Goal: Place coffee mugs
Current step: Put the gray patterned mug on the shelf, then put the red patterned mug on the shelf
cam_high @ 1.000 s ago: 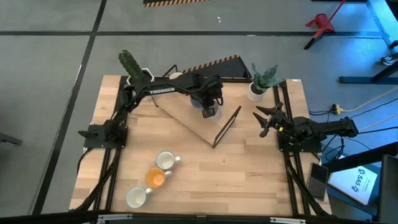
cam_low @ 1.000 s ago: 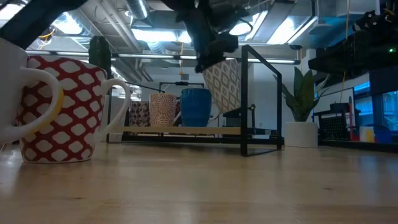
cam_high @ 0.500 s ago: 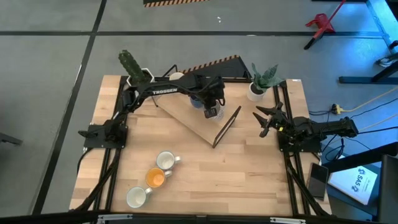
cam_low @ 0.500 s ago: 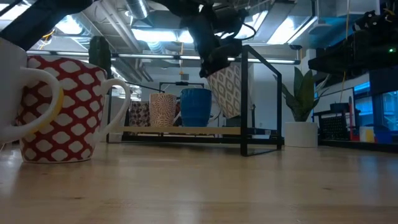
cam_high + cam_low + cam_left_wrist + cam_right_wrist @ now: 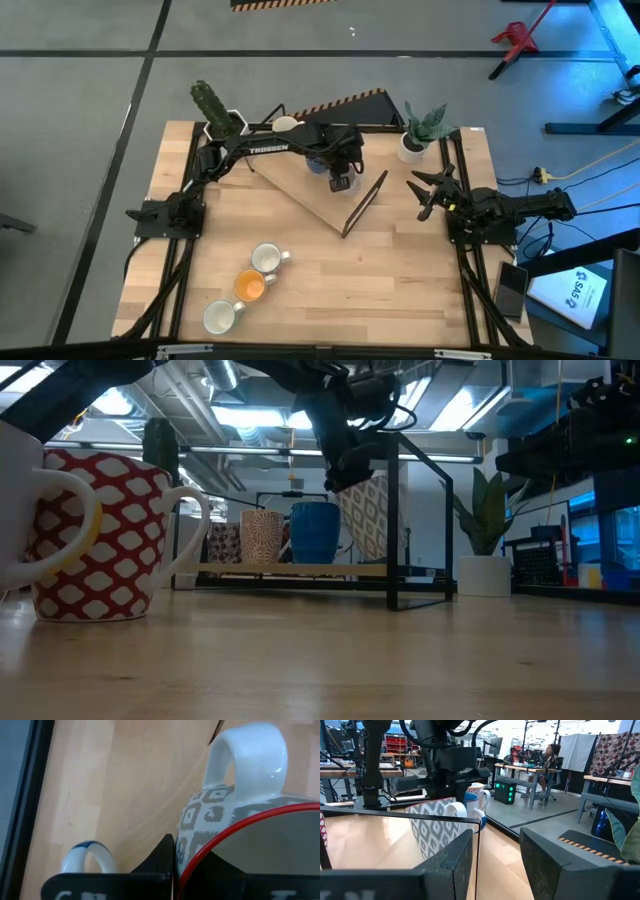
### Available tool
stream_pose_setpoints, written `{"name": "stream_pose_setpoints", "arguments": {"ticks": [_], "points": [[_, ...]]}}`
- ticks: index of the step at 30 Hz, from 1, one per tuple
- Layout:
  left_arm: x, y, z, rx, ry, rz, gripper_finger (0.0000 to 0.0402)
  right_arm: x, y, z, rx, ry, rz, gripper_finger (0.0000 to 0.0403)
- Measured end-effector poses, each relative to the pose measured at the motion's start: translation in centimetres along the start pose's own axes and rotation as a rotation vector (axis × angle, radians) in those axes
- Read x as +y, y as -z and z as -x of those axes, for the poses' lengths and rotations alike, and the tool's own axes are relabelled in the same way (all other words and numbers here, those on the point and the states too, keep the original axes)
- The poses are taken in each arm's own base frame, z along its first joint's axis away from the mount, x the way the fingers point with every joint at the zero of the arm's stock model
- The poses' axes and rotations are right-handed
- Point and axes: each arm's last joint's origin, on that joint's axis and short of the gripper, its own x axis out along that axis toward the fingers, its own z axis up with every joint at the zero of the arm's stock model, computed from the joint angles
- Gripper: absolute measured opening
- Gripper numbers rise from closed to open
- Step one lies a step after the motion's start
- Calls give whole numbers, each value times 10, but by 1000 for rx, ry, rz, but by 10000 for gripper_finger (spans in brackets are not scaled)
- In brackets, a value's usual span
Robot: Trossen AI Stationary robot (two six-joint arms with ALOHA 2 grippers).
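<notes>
Left end effector (image 5: 341, 181) was clamped on the patterned mug (image 5: 366, 515) just over the rack (image 5: 300, 570), so I'd lower it gently beside the blue mug (image 5: 315, 532).

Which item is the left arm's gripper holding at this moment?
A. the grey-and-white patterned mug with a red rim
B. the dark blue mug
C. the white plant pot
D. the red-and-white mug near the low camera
A: the left gripper is clamped on the rim of the grey-and-white patterned mug over the wooden rack; the blue mug stands apart beside it, and the red-and-white mug sits untouched at the table's near end.
</notes>
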Motion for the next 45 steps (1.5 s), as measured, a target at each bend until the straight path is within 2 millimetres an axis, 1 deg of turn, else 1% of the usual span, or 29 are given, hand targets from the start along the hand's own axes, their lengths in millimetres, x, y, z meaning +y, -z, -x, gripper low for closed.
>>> {"name": "stream_pose_setpoints", "arguments": {"ticks": [6, 15, 23, 26, 30, 35, 38, 40, 42, 43, 45], "points": [[0, 1, -11, 16, 6, -2, 15, 0, 0, 0, 0, -8, -24, 150], [3, 2, -11, 21, -9, 5, 18, 0, 0, 0, 0, -8, -25, 150], [2, 1, -13, 9, -33, 0, 78, 0, 0, 0, 0, -8, -25, 150], [2, -2, -9, 3, -33, 0, 94, 0, 0, 0, 0, -8, -25, 150], [3, -14, 5, -60, -42, -14, 107, 0, 0, 0, 0, -8, -25, 150], [6, -27, 23, -133, -54, -18, 112, 0, 0, 0, 0, -8, -25, 150], [7, -30, 34, -123, -81, -23, 113, 0, 0, 0, 0, -8, -25, 150], [8, -33, 49, -116, -98, -33, 113, 0, 0, 0, 0, -8, -25, 150], [9, -37, 71, -121, -98, -34, 113, 0, 0, 0, 0, -8, -25, 150], [7, -36, 79, -121, -85, -28, 113, 0, 0, 0, 0, -8, -25, 150], [0, -26, 106, -119, -17, -37, 113, 0, 0, 0, 0, -8, -25, 150]]}}
